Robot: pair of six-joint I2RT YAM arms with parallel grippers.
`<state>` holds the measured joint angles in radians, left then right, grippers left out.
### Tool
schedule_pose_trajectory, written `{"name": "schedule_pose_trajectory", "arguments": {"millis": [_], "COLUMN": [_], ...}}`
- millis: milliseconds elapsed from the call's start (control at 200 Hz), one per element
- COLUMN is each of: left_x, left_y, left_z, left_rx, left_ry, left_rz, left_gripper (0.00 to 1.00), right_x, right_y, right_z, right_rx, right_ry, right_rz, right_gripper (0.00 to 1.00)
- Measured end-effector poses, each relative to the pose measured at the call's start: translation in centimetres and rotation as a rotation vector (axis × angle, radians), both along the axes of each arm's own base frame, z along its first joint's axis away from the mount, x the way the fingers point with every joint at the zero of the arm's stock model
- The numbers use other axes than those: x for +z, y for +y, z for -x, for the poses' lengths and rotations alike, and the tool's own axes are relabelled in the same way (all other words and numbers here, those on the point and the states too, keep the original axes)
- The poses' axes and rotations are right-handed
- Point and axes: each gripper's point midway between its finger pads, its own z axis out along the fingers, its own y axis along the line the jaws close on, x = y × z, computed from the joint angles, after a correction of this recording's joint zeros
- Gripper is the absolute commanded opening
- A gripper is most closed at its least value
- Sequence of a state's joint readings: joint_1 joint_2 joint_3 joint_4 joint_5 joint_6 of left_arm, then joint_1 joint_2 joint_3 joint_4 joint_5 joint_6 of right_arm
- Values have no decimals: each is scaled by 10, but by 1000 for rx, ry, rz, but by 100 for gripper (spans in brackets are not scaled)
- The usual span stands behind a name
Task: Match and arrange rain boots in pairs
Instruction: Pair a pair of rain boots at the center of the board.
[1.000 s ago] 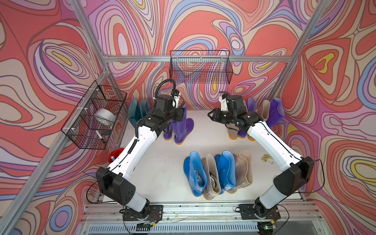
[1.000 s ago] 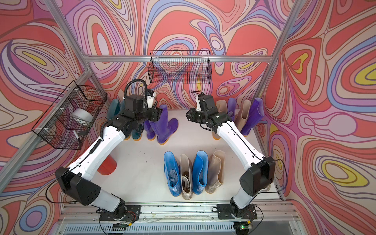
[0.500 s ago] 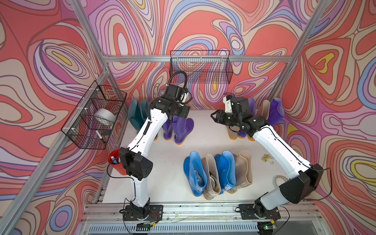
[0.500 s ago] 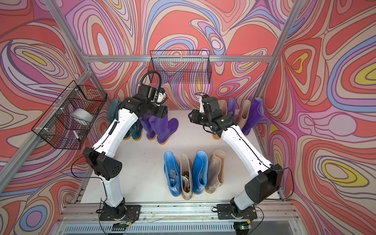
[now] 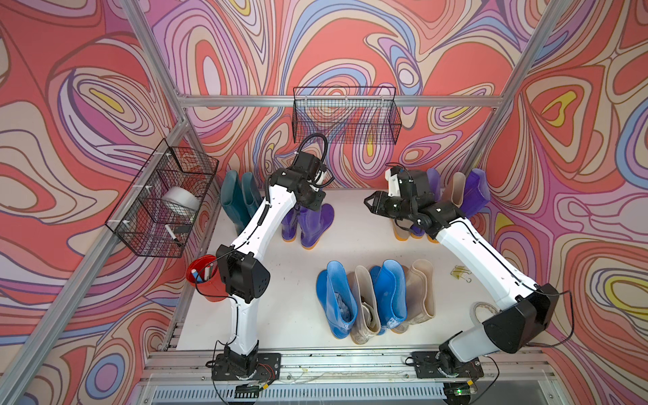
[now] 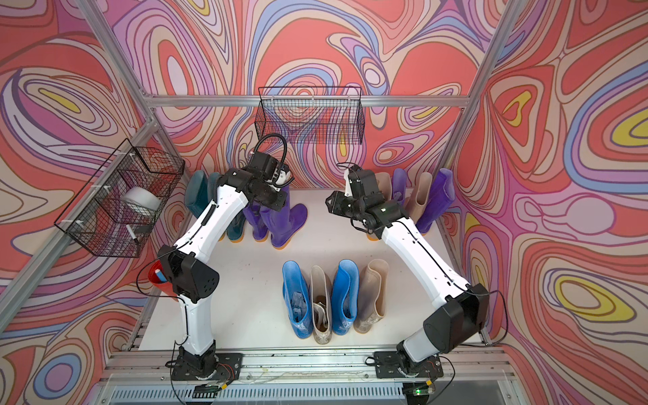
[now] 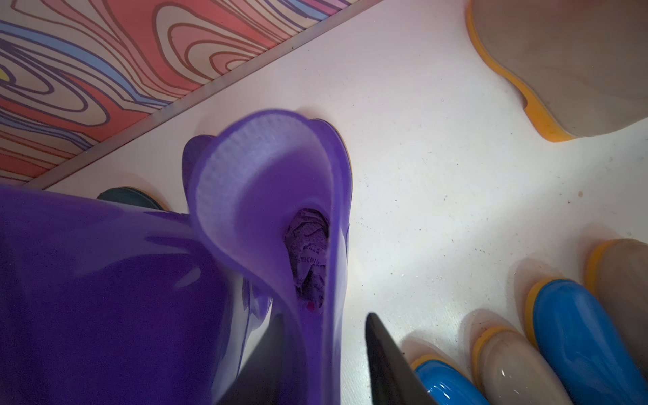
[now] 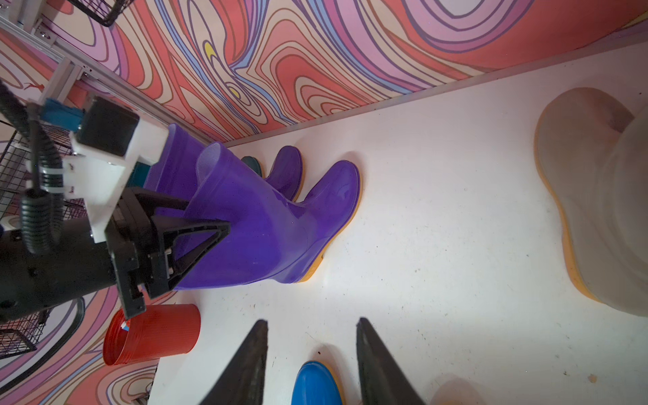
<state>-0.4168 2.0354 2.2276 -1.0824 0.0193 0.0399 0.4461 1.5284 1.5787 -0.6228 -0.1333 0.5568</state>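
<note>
In both top views the left arm (image 5: 259, 224) bends at the elbow and reaches toward 12 o'clock. Its wrist tips down over a tall glossy purple rubber boot (image 5: 315, 228) standing at 11 o'clock on the white table (image 5: 357, 245), and hides the pincer. The right arm (image 5: 473, 245) stretches toward 11 o'clock, with the right gripper (image 5: 369, 204) aimed at 9 o'clock, half parted and empty.

In the left wrist view the left gripper (image 7: 324, 317) sits part open astride that boot's cuff, closing on it; the finger bases are cut off.

In the right wrist view the left gripper straddles the same cuff. A beige rubber boot (image 8: 603, 210) is cropped by the frame edge.
</note>
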Motion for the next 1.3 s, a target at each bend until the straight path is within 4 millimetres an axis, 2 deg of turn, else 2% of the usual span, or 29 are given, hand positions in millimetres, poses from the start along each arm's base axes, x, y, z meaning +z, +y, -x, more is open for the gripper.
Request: {"name": "schedule_pose_trajectory", "arguments": {"millis": [40, 270, 621, 886, 1297], "left_x": [-1, -2, 2, 4, 1], "left_y": [0, 14, 41, 51, 46], "left_z": [-1, -8, -19, -22, -32], "left_rx": [1, 84, 276, 371, 458], "left_ry": [3, -7, -45, -67, -84], "left_rz": [-1, -15, -41, -42, 47], "left_gripper": [0, 0, 0, 0, 0], "right_x": [0, 2, 17, 10, 6], "right_y": [0, -3, -10, -11, -12], "right_z": [0, 2, 8, 9, 10], "right_rx": [-3, -11, -28, -31, -35], "right_ry": [0, -7, -44, -30, -23], "right_rz": [0, 1, -5, 4, 11], "right_gripper": [43, 43, 43, 43, 43]}}
